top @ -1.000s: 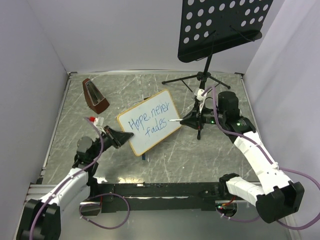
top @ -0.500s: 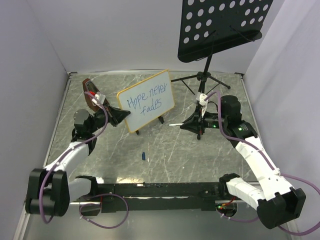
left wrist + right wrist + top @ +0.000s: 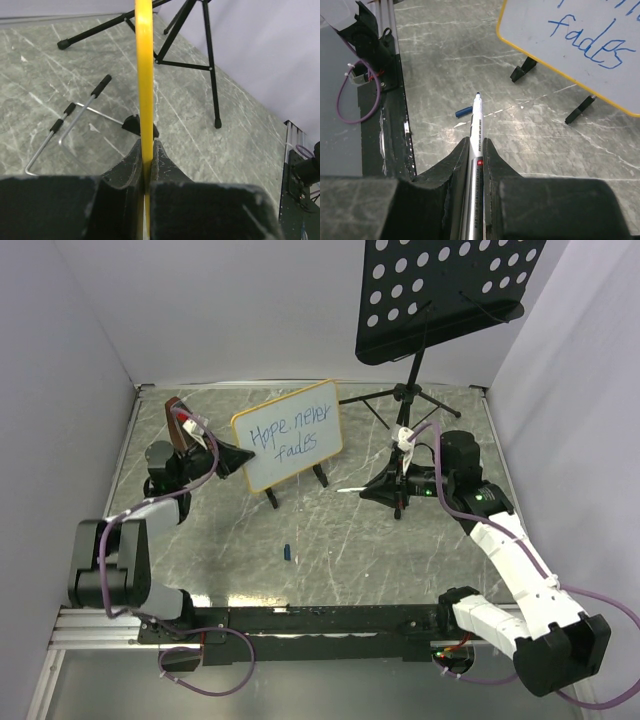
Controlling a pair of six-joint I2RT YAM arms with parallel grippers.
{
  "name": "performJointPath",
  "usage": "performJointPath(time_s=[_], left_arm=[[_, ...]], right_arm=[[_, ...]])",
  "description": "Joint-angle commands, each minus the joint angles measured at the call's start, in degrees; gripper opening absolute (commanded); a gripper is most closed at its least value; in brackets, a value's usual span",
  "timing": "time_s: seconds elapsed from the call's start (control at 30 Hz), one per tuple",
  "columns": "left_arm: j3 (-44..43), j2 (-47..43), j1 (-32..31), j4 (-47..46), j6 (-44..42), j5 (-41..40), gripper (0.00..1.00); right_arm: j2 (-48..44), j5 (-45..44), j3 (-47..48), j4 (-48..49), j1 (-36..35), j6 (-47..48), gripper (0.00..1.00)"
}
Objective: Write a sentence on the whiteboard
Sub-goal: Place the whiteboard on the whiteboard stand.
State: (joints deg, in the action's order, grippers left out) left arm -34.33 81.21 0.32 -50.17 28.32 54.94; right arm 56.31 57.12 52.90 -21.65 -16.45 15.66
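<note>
The whiteboard [image 3: 296, 452], white with a tan frame, stands upright on two black feet at the back left of the table. The sentence [image 3: 290, 433] "Hope never fades" is on it in blue, in two lines. My left gripper [image 3: 232, 458] is shut on the board's left edge; in the left wrist view the frame [image 3: 144, 75] runs edge-on between the fingers of that gripper [image 3: 146, 150]. My right gripper [image 3: 372, 483] is shut on a white marker [image 3: 477, 125], uncapped, tip pointing left, held apart from the board [image 3: 590, 50].
A blue marker cap [image 3: 287, 553] lies on the table in front, also in the right wrist view [image 3: 464, 110]. A black perforated music stand [image 3: 445, 295] rises at the back right, its tripod legs [image 3: 210, 65] behind the board. A brown metronome [image 3: 178, 420] stands behind my left arm.
My left gripper has carried the whiteboard from a tilted spot near the centre back and to the left, setting it upright. My right gripper with the marker has barely moved.
</note>
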Motion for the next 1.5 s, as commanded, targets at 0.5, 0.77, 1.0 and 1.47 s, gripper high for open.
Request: performJointPath(time_s=[0.5,0.77,1.0,1.47], left_arm=[[-5.5,12.8,4.8,-4.1,-1.5,7.2,0.01],[-5.8,15.0,5.8,-1.2,-1.0,5.9,0.11],[-8.0,13.3,5.8,14.9,-9.1,3.4,0.23],[-16.2,14.2,5.8,32.4,-21.3,0.4,0.13]], right_arm=[[1.2,2.6,0.0,1.3,0.5,1.1,0.00],[0.8,2.8,0.1,1.2,0.5,1.2,0.00],[0.7,3.5,0.2,0.8,0.5,1.3,0.00],[-0.2,3.9,0.1,1.3,0.5,0.8,0.00]])
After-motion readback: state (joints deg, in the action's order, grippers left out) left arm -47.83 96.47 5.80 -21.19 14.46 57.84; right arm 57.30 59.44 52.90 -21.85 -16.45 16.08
